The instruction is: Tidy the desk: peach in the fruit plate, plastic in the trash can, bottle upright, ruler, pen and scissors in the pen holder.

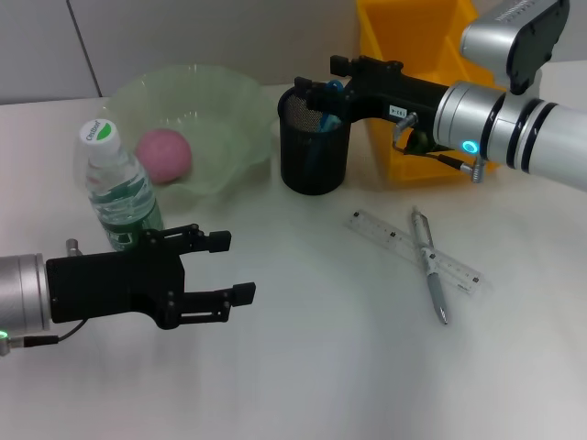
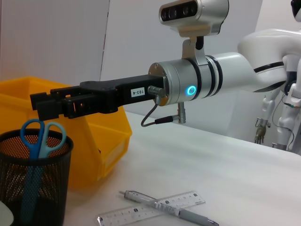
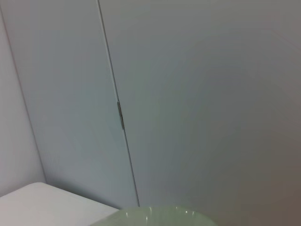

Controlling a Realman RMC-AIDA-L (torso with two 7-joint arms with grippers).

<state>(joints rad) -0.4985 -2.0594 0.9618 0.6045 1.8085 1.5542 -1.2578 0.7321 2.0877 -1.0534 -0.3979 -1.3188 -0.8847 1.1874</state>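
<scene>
A pink peach (image 1: 165,154) lies in the green translucent fruit plate (image 1: 229,92) at the back left. In front of the plate the bottle (image 1: 119,188) stands upright, and just in front of it my left gripper (image 1: 231,267) hovers open and empty. Blue scissors (image 2: 40,136) stand in the black mesh pen holder (image 1: 312,160). My right gripper (image 1: 319,75) hangs open just above them, not touching. The ruler (image 1: 385,234) and the pen (image 1: 433,284) lie crossed on the table right of the holder. The plastic is out of view.
A yellow bin (image 1: 404,37) stands behind and to the right of the pen holder, under my right arm. The white table (image 1: 321,367) stretches in front. The right wrist view holds only the wall, part of the table and the plate's rim (image 3: 155,216).
</scene>
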